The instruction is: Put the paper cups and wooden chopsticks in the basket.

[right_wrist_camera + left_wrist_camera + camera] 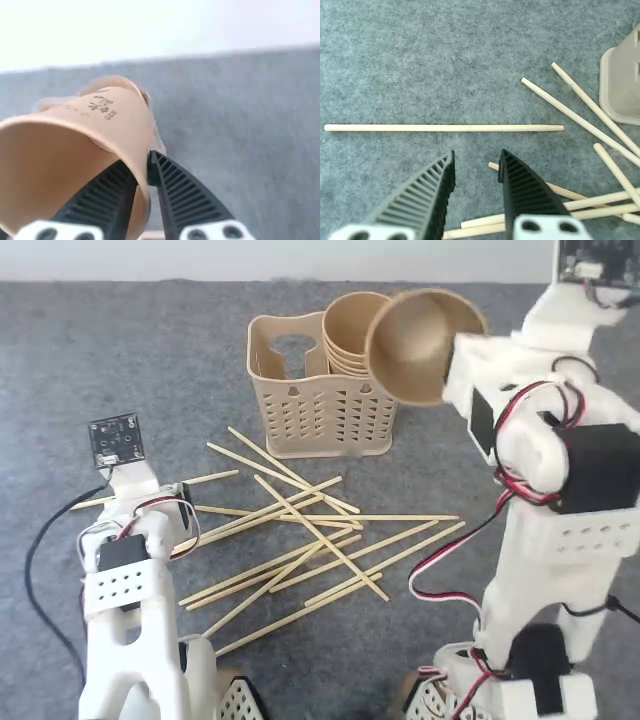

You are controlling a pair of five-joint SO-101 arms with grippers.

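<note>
Right at the tips of your right gripper (pixel 146 165), the jaws are clamped on the rim of a paper cup (pixel 70 150), with one finger inside the wall and the other outside it. In the high view that cup sits in the upper right of the frame, tipped on its side with the mouth turned toward the camera. It's up off the table, just right of the basket (pixel 320 410) and level with its top edge. A stack of cups (pixel 350 330) already stands in the right end of the basket. The held cup overlaps the stack in the picture, so you can't tell if they're touching.

Your left gripper (pixel 476 155) is a different story. Its jaws are spread apart, gripping nothing, and hang over the grey carpet (pixel 420 60). A single chopstick (pixel 445 128) lies crosswise just past the fingertips, close but not touching them.

In the high view that arm is in the lower left of the frame. The rest of the chopsticks (pixel 300 540) are scattered across the middle of the frame, between the basket and the arm bases. They lie flat on the carpet and cross over each other in a loose pile. A couple of tips come near the foot of the basket.
</note>
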